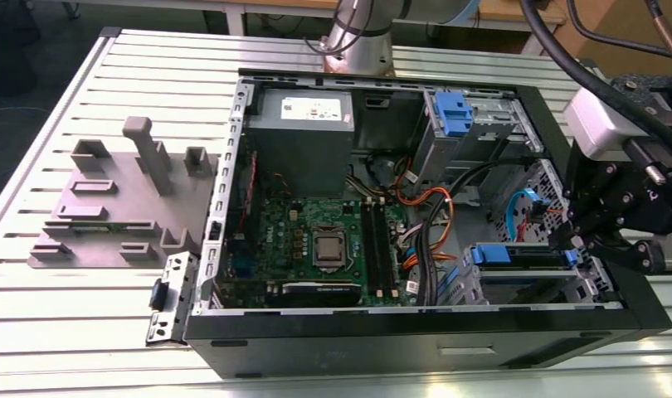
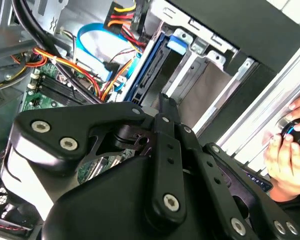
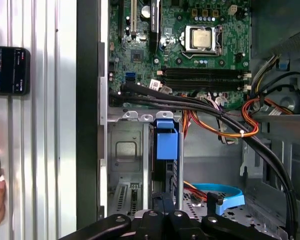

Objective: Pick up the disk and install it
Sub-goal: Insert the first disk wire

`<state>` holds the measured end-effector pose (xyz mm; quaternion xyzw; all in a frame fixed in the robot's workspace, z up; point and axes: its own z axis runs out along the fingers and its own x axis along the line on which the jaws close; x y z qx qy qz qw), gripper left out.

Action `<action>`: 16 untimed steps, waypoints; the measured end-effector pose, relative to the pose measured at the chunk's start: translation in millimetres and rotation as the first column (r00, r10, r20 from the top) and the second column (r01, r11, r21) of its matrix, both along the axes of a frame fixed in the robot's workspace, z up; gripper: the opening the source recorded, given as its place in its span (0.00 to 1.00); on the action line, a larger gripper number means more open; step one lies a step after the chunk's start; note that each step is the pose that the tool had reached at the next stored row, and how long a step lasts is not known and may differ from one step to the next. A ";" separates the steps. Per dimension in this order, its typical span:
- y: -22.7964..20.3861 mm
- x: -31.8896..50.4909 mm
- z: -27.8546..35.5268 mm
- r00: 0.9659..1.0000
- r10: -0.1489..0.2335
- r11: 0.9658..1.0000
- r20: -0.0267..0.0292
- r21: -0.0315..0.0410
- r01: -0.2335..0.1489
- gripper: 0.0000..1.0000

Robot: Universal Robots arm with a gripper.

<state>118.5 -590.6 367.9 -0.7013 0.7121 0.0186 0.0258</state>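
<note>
inside the open case, disk edge-on in a tight metal bay, cables close beside, end effector pinched together, just beside its edge

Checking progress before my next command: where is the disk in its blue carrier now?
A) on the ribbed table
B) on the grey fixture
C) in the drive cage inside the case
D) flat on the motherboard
C: in the first wrist view the disk sits edge-on in the metal drive cage, the gripper close to it.
</note>
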 end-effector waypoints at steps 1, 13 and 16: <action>0.0 0.0 0.0 1.000 0.000 1.000 0.000 0.000 0.000 0.11; -0.1 2.7 0.0 1.000 0.000 1.000 0.000 0.000 0.000 0.11; -0.1 6.7 -0.1 1.000 0.000 1.000 -0.002 0.000 0.000 0.11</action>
